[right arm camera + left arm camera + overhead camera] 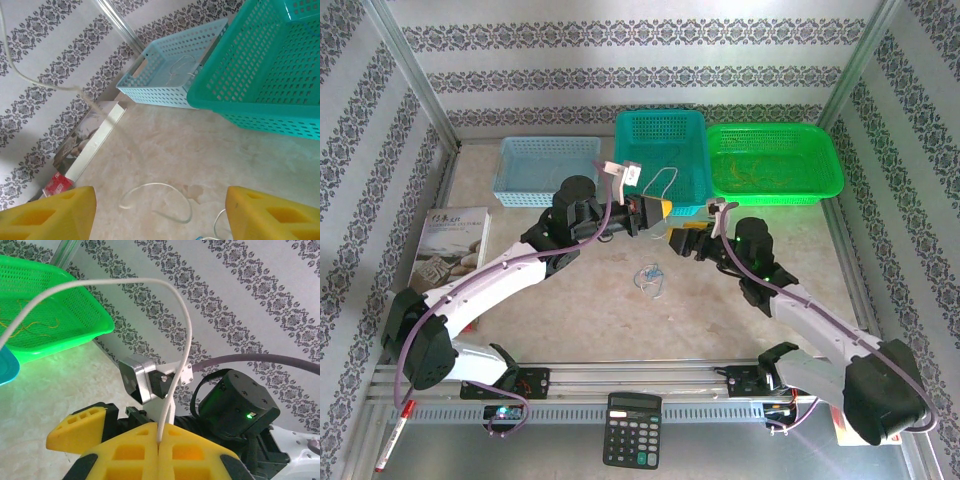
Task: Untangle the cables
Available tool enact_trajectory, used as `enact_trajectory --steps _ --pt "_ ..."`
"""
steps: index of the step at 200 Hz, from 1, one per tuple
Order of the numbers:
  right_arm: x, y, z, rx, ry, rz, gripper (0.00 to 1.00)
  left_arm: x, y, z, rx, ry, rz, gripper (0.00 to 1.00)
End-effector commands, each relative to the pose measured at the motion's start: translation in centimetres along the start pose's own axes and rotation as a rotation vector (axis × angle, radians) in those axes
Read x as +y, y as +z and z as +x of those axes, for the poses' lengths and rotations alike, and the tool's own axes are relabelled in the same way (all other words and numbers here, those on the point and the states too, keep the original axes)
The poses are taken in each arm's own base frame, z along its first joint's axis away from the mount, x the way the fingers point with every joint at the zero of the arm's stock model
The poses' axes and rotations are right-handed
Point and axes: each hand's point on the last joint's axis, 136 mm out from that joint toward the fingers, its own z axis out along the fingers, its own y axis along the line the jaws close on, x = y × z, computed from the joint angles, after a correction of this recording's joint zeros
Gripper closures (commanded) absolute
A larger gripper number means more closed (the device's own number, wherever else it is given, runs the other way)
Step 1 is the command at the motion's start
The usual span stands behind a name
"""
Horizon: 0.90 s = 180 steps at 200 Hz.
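The left gripper (660, 208) hangs above the middle of the table (590, 300), just in front of the teal basket (660, 155). In the left wrist view its yellow fingers (125, 455) are pressed together on a white cable (186, 335), which rises from the seam between them and arcs over to the left. The right gripper (680, 240) is just beside it, slightly nearer the arm bases. Its fingers (272, 210) are spread wide, with nothing between them.

The tangle of cables (650, 278), bluish-white, lies on the bare table below both grippers and touches neither. In the right wrist view a pale loop of the left gripper's cable hangs in the air.

Thin yellowish-orange wires (750, 175) lie in the green basket (825, 185), and a thin pale wire (177, 70) lies in the light blue basket (548, 170).

A book (450, 245) lies at the left edge; the writing at the top of its cover is too small to read. A black calculator (632, 430) sits on the near rail, with no brand legible, and a red pen (395, 435) lies at the near left.
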Motion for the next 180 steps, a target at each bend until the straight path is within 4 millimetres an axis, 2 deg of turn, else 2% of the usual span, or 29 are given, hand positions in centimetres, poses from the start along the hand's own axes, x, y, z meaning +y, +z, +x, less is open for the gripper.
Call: enact_trajectory --steps 1,86,102,119,149,152,180 --pt "1.4 0.2 -1.5 -0.043 -0.066 -0.046 0.31 -2.0 -0.6 -1.9 -0.027 0.012 0.049 1.0" --pt "1.4 1.6 -2.7 -0.055 -0.063 -0.046 0.3 -2.8 -0.8 -2.6 -0.044 0.013 0.069 1.0" --pt "1.3 2.2 -2.8 -0.049 -0.06 -0.047 0.34 -3.1 -0.8 -2.8 -0.05 0.01 0.077 1.0" --pt "1.0 3.2 -2.1 -0.025 -0.05 -0.05 0.46 -3.5 -1.0 -3.2 -0.064 0.008 0.086 1.0" --pt "-1.3 4.1 0.1 0.012 -0.013 0.007 0.98 -4.4 -1.7 -5.1 -0.117 0.008 0.091 1.0" --pt "-1.6 4.1 0.3 0.014 -0.01 0.017 1.0 -4.5 -1.9 -5.5 -0.126 0.007 0.094 1.0" --pt "-5.1 3.5 2.2 0.027 0.038 0.121 1.0 -4.8 -4.3 -9.9 -0.249 0.001 0.092 1.0"
